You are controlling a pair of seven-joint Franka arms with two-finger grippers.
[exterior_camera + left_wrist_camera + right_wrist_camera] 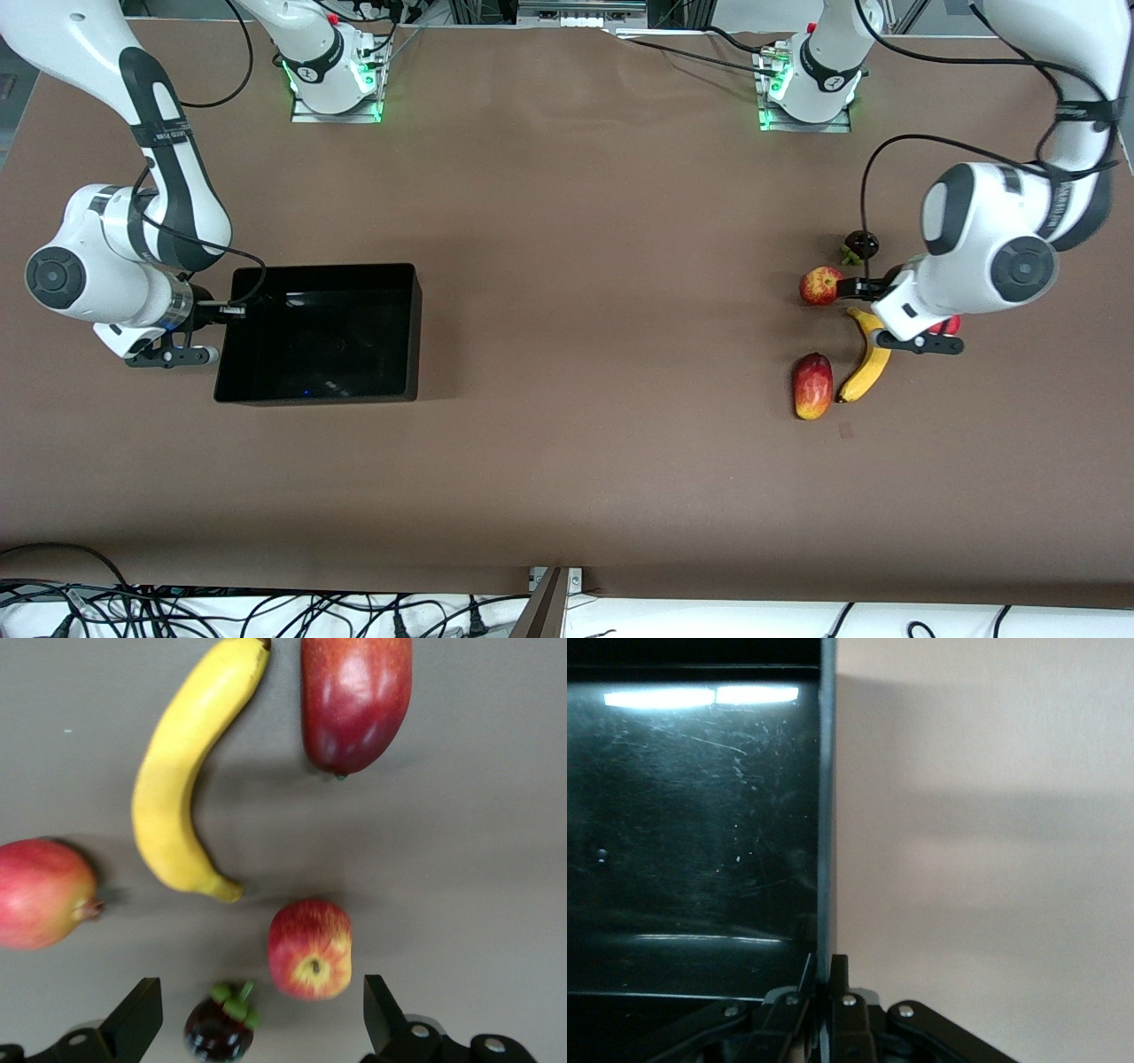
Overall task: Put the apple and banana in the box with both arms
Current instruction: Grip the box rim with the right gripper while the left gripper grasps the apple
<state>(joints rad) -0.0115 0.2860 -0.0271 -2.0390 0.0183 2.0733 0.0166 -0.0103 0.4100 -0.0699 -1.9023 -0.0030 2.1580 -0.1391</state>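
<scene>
At the right arm's end of the worktop (567, 461), the black box (403, 332) is sitting empty, and the right gripper (824, 979) is pinching the box's wall at the side toward that arm, its fingers pressed together on the thin rim. Toward the left arm's end, the left gripper (261, 1019) is hanging over the fruit cluster with its fingers spread wide, holding nothing. The apple (821, 285) is lying on the worktop under that gripper, stem dimple showing in the left wrist view. The banana (866, 359) is resting nearer to the front camera than the apple, close to it but apart. An oval red-and-yellow fruit (812, 385) is lying beside the banana, a small dark mangosteen (220, 1028) is sitting just beside the apple, and a pinkish-red fruit (40, 893) is lying near the banana.
</scene>
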